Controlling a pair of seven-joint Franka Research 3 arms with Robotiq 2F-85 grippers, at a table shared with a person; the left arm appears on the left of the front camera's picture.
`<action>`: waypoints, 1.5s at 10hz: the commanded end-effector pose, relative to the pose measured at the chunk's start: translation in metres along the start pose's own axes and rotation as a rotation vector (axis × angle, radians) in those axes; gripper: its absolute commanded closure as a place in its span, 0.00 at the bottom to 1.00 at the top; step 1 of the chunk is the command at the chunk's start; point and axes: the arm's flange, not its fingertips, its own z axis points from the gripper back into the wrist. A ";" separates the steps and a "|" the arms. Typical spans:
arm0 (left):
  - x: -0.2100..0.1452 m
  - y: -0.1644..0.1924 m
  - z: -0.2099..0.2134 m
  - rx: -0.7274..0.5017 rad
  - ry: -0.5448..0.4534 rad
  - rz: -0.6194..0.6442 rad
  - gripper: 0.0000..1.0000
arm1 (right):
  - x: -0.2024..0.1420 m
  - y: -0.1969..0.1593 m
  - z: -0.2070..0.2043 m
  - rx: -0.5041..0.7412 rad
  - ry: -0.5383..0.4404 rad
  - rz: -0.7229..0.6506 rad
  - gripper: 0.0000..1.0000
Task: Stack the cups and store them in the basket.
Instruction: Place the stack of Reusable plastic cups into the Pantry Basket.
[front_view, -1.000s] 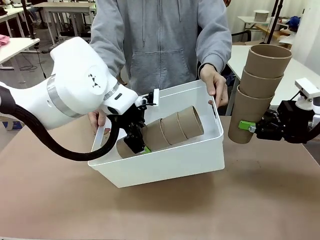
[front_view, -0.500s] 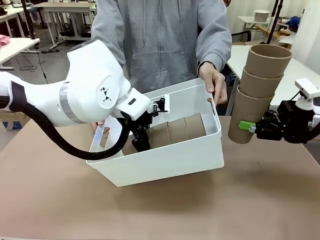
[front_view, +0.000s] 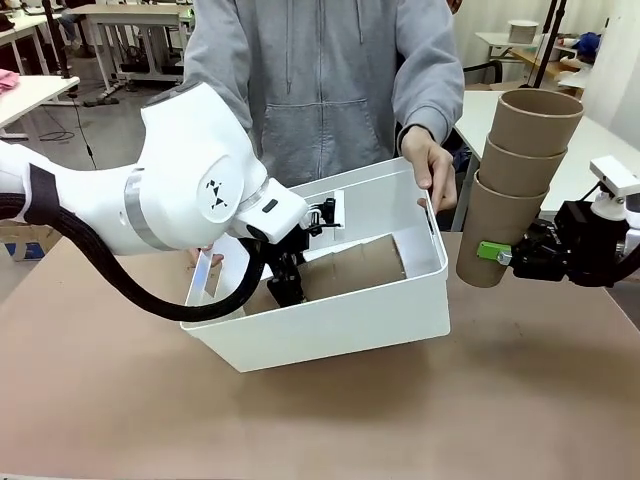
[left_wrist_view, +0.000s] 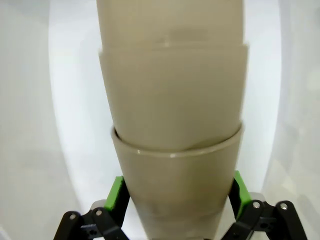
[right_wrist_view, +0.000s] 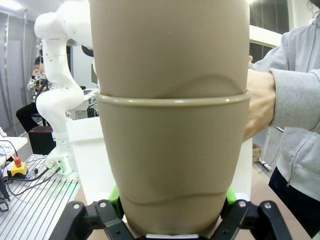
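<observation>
A white basket (front_view: 330, 335) is tilted above the table, and a person's hands (front_view: 430, 170) hold its short sides. My left gripper (front_view: 285, 290) reaches inside it, open around the bottom cup of a tan stack of cups (front_view: 360, 268) lying low on the basket floor. In the left wrist view both green pads (left_wrist_view: 117, 197) are open at the sides of that stack (left_wrist_view: 175, 125). To the right of the basket my right gripper (front_view: 495, 252) holds a second stack of three cups (front_view: 520, 180) upright above the table. It is shut on the lowest cup (right_wrist_view: 170, 150).
The brown table (front_view: 300, 430) has free room in front of the basket and to its left. The person stands close behind the basket. In the right wrist view the basket's white wall (right_wrist_view: 82, 150) lies just behind the held stack, with the person's hand (right_wrist_view: 260, 107) beside it.
My left gripper has opened and let go of its stack of cups on the basket floor. The right arm and its stack have not moved.
</observation>
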 end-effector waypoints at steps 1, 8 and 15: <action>-0.005 0.003 0.019 -0.017 -0.032 0.003 0.00 | 0.004 0.000 -0.001 0.000 -0.003 0.012 0.17; -0.115 0.013 0.191 -0.054 -0.392 0.139 0.00 | 0.004 0.000 -0.001 0.000 -0.003 0.012 0.17; -0.303 -0.013 0.264 -0.031 -0.805 0.166 0.00 | 0.004 0.000 -0.001 0.000 -0.003 0.012 0.17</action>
